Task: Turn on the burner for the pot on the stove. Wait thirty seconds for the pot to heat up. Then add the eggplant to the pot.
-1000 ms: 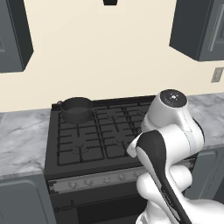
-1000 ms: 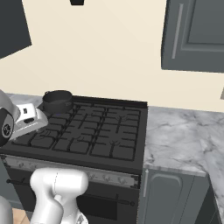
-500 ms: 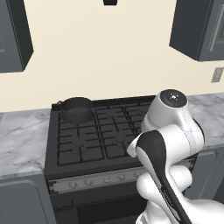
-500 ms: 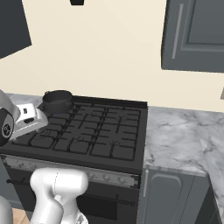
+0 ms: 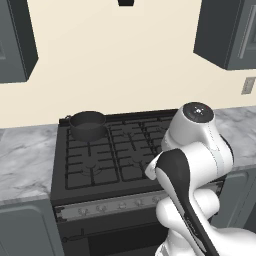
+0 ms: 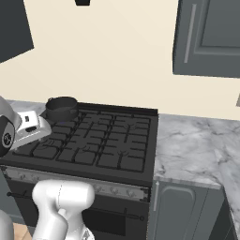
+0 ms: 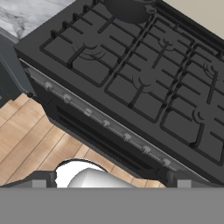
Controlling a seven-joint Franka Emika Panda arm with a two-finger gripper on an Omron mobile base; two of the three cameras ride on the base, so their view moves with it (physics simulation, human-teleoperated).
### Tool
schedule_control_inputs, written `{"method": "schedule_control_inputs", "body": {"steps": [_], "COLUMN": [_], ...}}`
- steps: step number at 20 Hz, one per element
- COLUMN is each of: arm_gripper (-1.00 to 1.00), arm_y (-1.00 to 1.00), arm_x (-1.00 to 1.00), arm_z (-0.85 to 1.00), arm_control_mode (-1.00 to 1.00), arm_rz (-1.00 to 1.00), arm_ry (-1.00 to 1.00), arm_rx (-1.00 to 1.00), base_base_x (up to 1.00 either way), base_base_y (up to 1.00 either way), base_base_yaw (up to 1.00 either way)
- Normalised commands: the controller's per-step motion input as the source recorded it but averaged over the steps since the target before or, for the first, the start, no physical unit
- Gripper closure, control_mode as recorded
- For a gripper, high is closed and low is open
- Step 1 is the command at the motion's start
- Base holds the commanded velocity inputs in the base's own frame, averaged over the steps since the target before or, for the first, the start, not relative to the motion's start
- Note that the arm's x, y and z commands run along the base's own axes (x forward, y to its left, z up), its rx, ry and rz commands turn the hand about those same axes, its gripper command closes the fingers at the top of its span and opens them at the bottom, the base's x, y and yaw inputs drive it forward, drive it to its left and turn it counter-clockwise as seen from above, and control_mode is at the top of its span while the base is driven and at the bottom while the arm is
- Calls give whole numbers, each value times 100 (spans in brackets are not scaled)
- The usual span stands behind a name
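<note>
The gripper (image 7: 112, 181) is seen in the hand view as a broad grey band along the bottom edge with two grey finger tips rising from it, set far apart and spread wide, with only a white part of the robot seen in the gap between them. It is held in front of and above the stove (image 7: 131, 83), over the wooden floor (image 7: 26, 131) before the oven door. In the right base view only a pale part of the hand is seen at the left edge, beside the stove's front left corner. The silver knob strip (image 7: 105, 123) runs along the stove's front edge; the knobs are too small for their settings to be read. The pot (image 5: 88, 125) is set on the stove's back left burner (image 6: 62, 115), whose grate is largely hidden beneath it. In the hand view the pot is cut off by the top edge. Marble counter (image 6: 197, 145) lies on both sides of the stove. In the left base view the stove's front right part is hidden behind the arm.
</note>
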Motion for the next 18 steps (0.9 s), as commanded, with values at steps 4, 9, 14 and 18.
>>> {"method": "schedule_control_inputs", "body": {"steps": [4,9,14,18], "arm_gripper": [-100,-100,-100,-100], "arm_y": [0,0,0,0], "arm_x": [0,0,0,0], "arm_z": [0,0,0,0], "arm_control_mode": [-100,-100,-100,-100], "arm_rz": [0,0,0,0], "arm_ry": [0,0,0,0], "arm_rx": [0,0,0,0], "base_base_x": [0,0,0,0], "base_base_y": [0,0,0,0], "base_base_yaw": [0,0,0,0]}}
